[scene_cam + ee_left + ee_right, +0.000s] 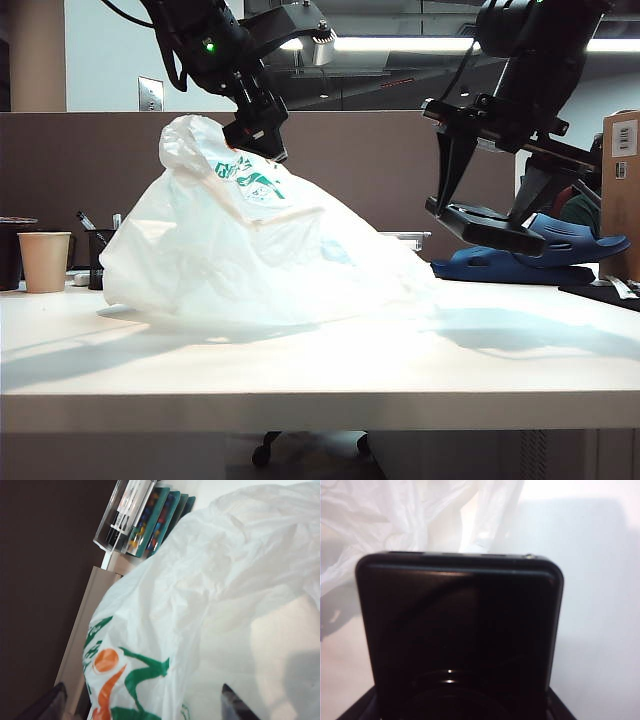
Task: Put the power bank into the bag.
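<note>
Exterior view: my left gripper point(258, 135) is closing at the bag's point(250, 250) top, the bag still resting on the table point(320, 360).
Right gripper point(480, 222): clamped on the power bank point(490, 228), held tilted in the air.
Power bank: just right of the bag, outside it.

No legible text — bag point(250, 240) print green, unreadable; box point(622, 190) barcode label only.
</note>
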{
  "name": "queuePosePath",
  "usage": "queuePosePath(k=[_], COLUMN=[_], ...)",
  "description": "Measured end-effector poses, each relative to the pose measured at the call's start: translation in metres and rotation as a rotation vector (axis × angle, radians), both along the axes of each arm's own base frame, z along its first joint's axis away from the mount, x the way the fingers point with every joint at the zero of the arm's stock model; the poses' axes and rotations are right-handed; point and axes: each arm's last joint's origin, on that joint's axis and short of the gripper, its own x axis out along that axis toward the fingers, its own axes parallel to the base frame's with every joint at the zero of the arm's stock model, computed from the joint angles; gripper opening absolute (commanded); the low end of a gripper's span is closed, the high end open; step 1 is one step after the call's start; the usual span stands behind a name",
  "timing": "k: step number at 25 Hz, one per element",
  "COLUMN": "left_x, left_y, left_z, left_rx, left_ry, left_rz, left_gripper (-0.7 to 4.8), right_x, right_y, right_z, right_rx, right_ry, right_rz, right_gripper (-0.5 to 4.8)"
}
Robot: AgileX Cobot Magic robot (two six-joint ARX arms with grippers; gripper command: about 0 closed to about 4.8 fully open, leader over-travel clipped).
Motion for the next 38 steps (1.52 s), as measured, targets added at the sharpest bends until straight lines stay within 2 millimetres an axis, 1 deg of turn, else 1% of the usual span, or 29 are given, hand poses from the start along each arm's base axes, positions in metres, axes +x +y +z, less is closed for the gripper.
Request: queuePosePath(k=[6, 7, 9, 10, 11, 20, 23, 25, 29, 32, 33, 34, 35, 36, 37, 38], left_x=[0.001, 0.001, 0.002, 0.002, 0.002, 0.002, 0.003, 0.004, 0.009, 0.015, 0.019, 0.021, 0.023, 0.024, 0.025, 0.025], left_y=[0.003, 0.003, 0.004, 0.005, 0.005, 0.011, 0.013, 0.013, 0.017, 0.025, 0.033, 0.036, 0.041, 0.045, 0.046, 0.046], left_z=[-0.001, -0.001, -0.001, -0.001, -0.002, -0.007, -0.007, -0.007, -0.004, -0.001, -0.001, -0.001, -0.001, -0.001, -0.001, -0.001], left_rx=[0.061, 0.061, 0.065, 0.067, 0.070, 0.110, 0.148, 0.175, 0.180, 0.160, 0.161, 0.162, 0.158, 0.150, 0.144, 0.134], left_ry=[-0.018, -0.018, -0.017, -0.014, -0.009, 0.043, 0.026, 0.006, -0.041, -0.069, -0.065, -0.064, -0.063, -0.059, -0.057, -0.054], left_rz=[0.006, 0.006, 0.008, 0.008, 0.009, 0.035, 0.062, 0.082, 0.118, 0.147, 0.169, 0.180, 0.196, 0.208, 0.209, 0.202], left_gripper=[3.92, 3.81, 3.29, 3.12, 3.09, 3.15, 3.54, 3.67, 3.69, 3.67, 3.60, 2.87, 1.53, 0.40, -0.16, -0.07], right_x=[0.000, 0.000, 0.000, 0.000, 0.000, 0.000, 0.000, 0.000, 0.000, 0.000, 0.000, 0.000, 0.000, -0.001, -0.001, -0.001], right_y=[0.000, 0.000, 0.000, 0.000, 0.000, 0.000, 0.000, 0.000, 0.000, 0.000, 0.000, 0.000, 0.001, 0.002, 0.002, 0.003], right_z=[0.000, 0.000, 0.000, 0.000, 0.000, 0.000, 0.000, 0.000, 0.000, 0.000, 0.000, 0.000, 0.000, 0.000, 0.001, 0.001], right_rx=[-0.001, -0.001, 0.000, 0.000, -0.001, 0.000, -0.001, 0.000, 0.003, 0.009, 0.009, 0.013, 0.031, 0.055, 0.076, 0.094], right_ry=[0.000, 0.000, -0.001, -0.001, -0.001, -0.001, -0.001, -0.001, 0.000, 0.001, 0.002, 0.003, 0.008, 0.014, 0.019, 0.024], right_rz=[0.002, 0.003, 0.004, 0.004, 0.004, 0.004, 0.005, 0.005, 0.006, 0.009, 0.009, 0.011, 0.019, 0.031, 0.041, 0.050], right_gripper=[1.47, 1.47, 1.47, 1.47, 1.47, 1.47, 1.47, 1.47, 1.47, 1.47, 1.47, 1.47, 1.47, 1.47, 1.47, 1.47])
